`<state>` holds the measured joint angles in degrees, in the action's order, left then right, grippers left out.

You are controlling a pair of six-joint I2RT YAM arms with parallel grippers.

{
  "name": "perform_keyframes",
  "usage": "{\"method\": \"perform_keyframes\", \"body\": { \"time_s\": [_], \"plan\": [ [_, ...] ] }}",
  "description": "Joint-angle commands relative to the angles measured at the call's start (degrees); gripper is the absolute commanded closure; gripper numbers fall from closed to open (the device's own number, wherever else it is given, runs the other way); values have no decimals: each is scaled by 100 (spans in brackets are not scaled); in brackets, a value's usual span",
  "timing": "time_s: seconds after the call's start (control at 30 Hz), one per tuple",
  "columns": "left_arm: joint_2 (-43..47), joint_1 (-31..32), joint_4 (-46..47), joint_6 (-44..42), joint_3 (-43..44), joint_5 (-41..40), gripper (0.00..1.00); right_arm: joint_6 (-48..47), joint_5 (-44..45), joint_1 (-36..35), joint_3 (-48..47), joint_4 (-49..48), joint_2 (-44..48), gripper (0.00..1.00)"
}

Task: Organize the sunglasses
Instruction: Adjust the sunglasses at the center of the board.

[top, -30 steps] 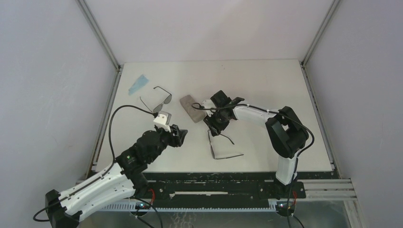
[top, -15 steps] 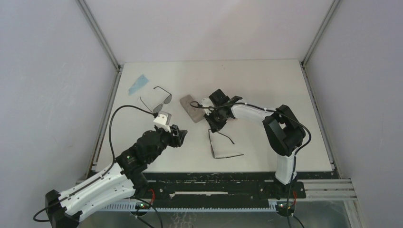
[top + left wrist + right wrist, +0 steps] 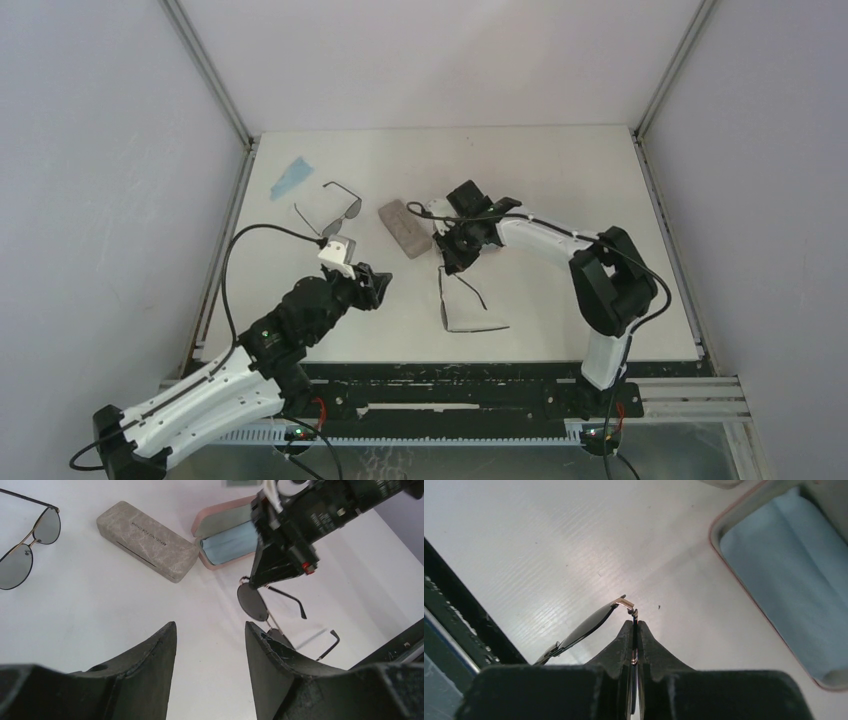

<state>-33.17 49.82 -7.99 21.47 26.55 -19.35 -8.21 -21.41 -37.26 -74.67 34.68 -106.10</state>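
Note:
My right gripper (image 3: 453,256) is shut on the thin temple arm, near the hinge, of the round-lens sunglasses (image 3: 447,298). In the right wrist view the fingertips (image 3: 634,625) pinch the wire and one dark lens (image 3: 586,625) hangs to the left. The left wrist view shows that lens (image 3: 252,602) under the right gripper (image 3: 261,577). The squarish-lens sunglasses (image 3: 335,210) lie open at the far left, also in the left wrist view (image 3: 30,545). My left gripper (image 3: 375,285) is open and empty above bare table (image 3: 210,630).
A closed grey-brown case (image 3: 403,228) lies between the two pairs (image 3: 147,540). An open pink case (image 3: 200,525) holds a light blue cloth (image 3: 235,542) beside the right gripper; its rim (image 3: 744,595) shows at the right. Another blue cloth (image 3: 291,177) lies far left.
My right gripper has shifted slightly toward the far side with the round sunglasses in it, and they have moved with it. The left arm has barely moved.

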Motion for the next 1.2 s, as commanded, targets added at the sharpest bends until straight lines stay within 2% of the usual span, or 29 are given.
{"method": "perform_keyframes", "body": {
  "time_s": [0.0,0.27,0.5,0.6,0.7,0.9,1.03,1.17],
  "plan": [
    [64,-52,10,74,178,-54,43,830,-53,317,169,-66,806,100],
    [-231,-52,45,208,358,175,43,3644,641,942,1898,-1124,1844,100],
    [-517,-52,234,354,392,472,44,5996,1591,1193,3461,-2286,2809,100],
    [-613,-52,245,366,449,569,44,6710,2080,1213,4067,-2660,3257,100],
    [-698,-52,254,366,505,630,45,7263,2675,1195,4461,-2753,3710,100],
    [-831,-52,321,388,502,658,45,8053,3833,1209,4870,-2275,4399,100],
    [-895,-52,375,387,480,687,45,8214,4054,1276,5020,-2149,4516,100],
    [-927,-52,377,367,475,701,45,8147,4027,1309,5106,-2134,4465,95]
  ]
}}
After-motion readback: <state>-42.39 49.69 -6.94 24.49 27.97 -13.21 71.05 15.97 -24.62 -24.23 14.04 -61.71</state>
